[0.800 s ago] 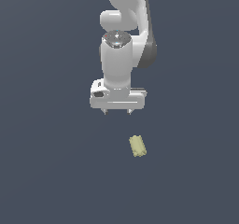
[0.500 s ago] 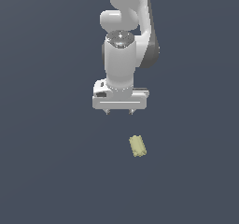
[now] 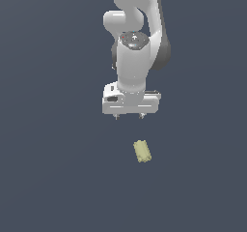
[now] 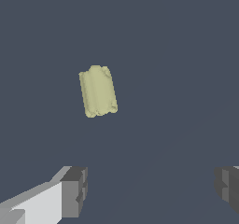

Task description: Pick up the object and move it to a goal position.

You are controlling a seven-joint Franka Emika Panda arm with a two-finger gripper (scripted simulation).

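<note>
No writing or logos readable on anything here, just a plain white Panda arm point(image 3: 137, 37) over a flat dark blue-grey floor point(image 3: 48, 178). The gripper point(image 3: 128, 116) hangs around the centre of the exterior view with its jaws spread wide apart, holding nothing. The object point(image 3: 142, 151), a stubby pale yellow-green ridged block, lies on its side a bit below centre, tilted slightly, apart from the fingertips point(image 4: 74, 190). Loads of open floor all round it, out to every frame edge in both views.
</note>
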